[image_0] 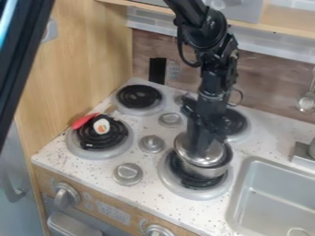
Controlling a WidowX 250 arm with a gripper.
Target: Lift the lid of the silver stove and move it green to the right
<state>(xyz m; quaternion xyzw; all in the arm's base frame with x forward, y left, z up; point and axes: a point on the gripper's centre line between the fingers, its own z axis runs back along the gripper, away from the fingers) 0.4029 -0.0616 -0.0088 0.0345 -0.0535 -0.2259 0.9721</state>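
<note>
Camera view has the gripper [197,146] down at the lid [215,155], pot [207,172] beneath; open or closed, I cannot tell.

The end effector [201,145] hides the lid [216,155] centre; 1 burner [237,122] partly hidden, sink [271,199] cut off.

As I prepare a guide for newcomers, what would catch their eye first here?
Probably the black robot arm, hanging down from the top edge over the lidded silver metal pot on the front right burner. Then the bright red object and small white, orange-centred piece at the front left black coil burner.
</note>
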